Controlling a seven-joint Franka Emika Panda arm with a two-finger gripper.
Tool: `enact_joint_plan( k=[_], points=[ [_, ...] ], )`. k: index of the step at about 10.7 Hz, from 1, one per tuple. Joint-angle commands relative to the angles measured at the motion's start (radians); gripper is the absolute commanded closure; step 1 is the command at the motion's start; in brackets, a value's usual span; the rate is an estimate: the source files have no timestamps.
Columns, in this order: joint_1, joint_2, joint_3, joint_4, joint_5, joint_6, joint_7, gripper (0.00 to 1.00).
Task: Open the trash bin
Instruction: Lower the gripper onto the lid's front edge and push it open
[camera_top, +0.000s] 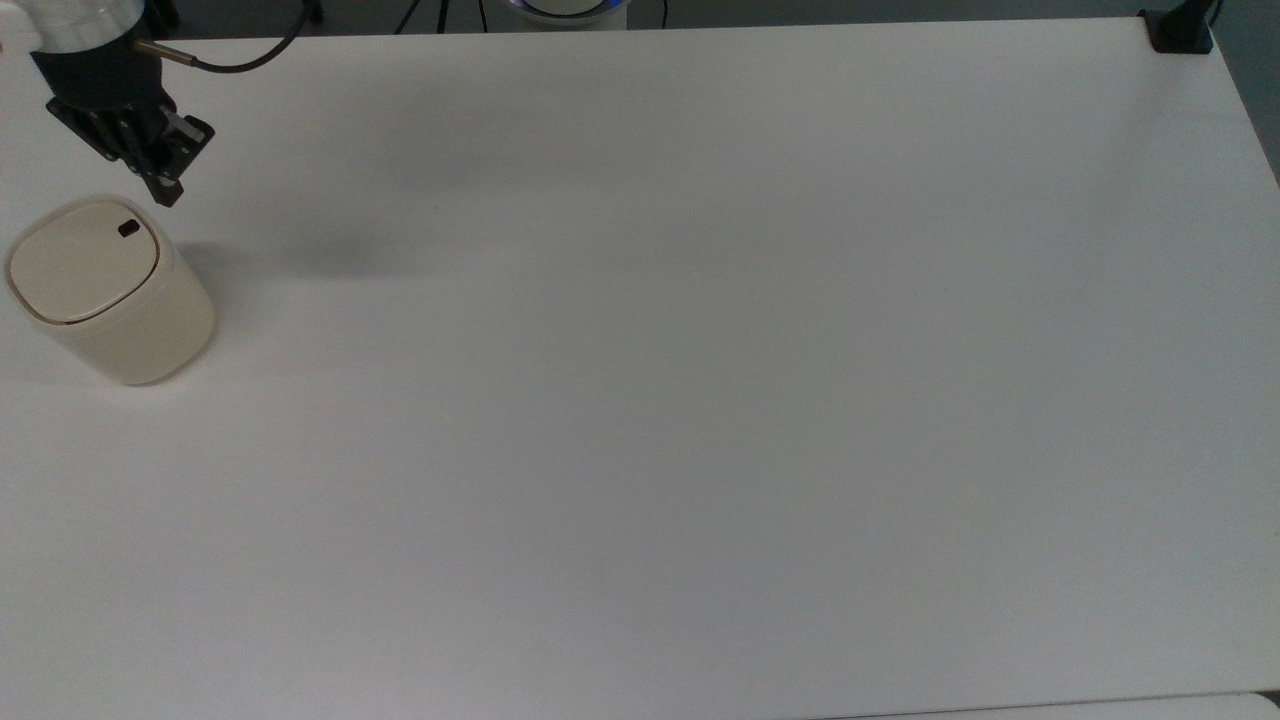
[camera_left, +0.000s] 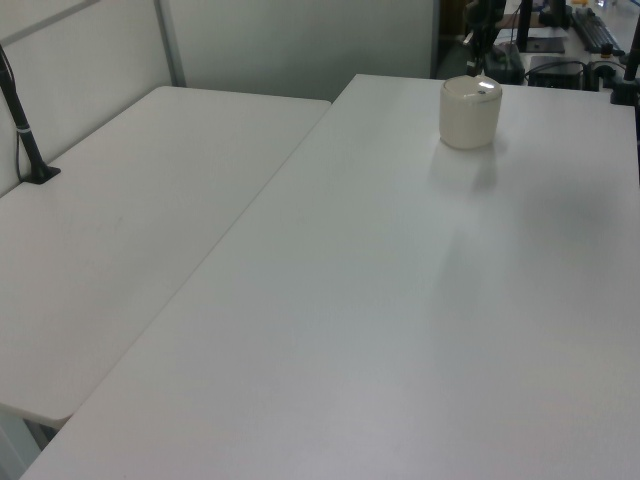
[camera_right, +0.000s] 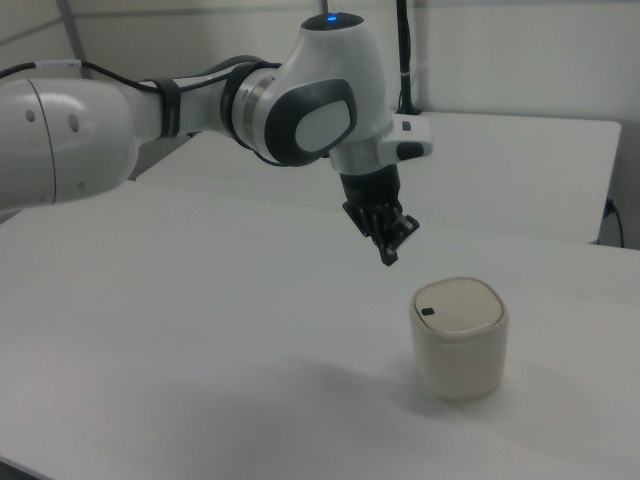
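Note:
The trash bin (camera_top: 110, 292) is a cream-beige rounded-square tub at the top view's left edge, standing upright on the white table (camera_top: 700, 350). Its flat lid (camera_top: 82, 262) lies down flat and carries a small black button (camera_top: 128, 229) near one corner. My gripper (camera_top: 165, 198) hangs shut in the air just above and beside that corner, its black fingers pressed together with nothing between them. In the right view the gripper (camera_right: 388, 258) points down, above and left of the trash bin (camera_right: 460, 340). In the left view the trash bin (camera_left: 470, 110) stands far back with the gripper (camera_left: 477, 68) right above it.
A black clamp (camera_top: 1180, 30) sits at the table's far corner on the top view's right. A second white table (camera_left: 130, 220) adjoins on the left view's left, with a black post (camera_left: 25, 130) on it. The white arm (camera_right: 200, 110) reaches in from the right view's left.

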Motion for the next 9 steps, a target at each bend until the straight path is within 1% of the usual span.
enact_joint_plan(
  k=[1, 3, 5, 6, 9],
  points=[
    [-0.011, 0.031, -0.002, -0.004, 0.007, 0.072, 0.113, 0.99],
    [-0.029, 0.049, -0.003, -0.004, 0.007, 0.133, 0.130, 0.99],
    [-0.054, 0.056, -0.003, -0.007, -0.001, 0.163, 0.128, 0.98],
    [-0.056, 0.078, -0.003, -0.007, -0.001, 0.184, 0.130, 0.98],
    [-0.059, 0.091, -0.009, -0.018, -0.007, 0.183, 0.124, 0.98]
  ],
)
